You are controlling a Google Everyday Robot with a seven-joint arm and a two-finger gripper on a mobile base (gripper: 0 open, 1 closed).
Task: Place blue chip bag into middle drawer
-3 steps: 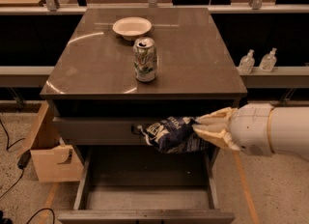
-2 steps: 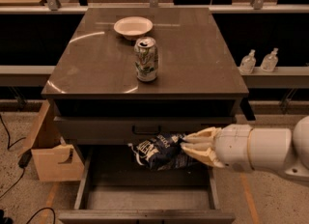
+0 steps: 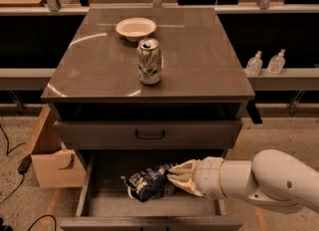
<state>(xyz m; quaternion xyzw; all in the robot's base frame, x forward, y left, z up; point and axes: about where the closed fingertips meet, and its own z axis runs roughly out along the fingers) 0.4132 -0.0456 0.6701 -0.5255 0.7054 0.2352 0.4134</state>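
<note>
The arm enters from 3 o'clock, low in the view. The tool (image 3: 175,177) sits inside the open middle drawer (image 3: 113,207), its fingers closed narrowly on the right end of the blue chip bag (image 3: 146,183). The bag extends toward 9 o'clock from the tool, over the drawer's centre; whether it rests on the drawer floor cannot be told. Above the open drawer is a closed drawer front (image 3: 199,134) with a black loop handle. On the counter (image 3: 209,60) stands a green-and-white can (image 3: 149,61), upright, with a white bowl (image 3: 135,27) at its 12 o'clock, apart from it. A cardboard box (image 3: 52,161) sits at 9 o'clock of the drawer.
</note>
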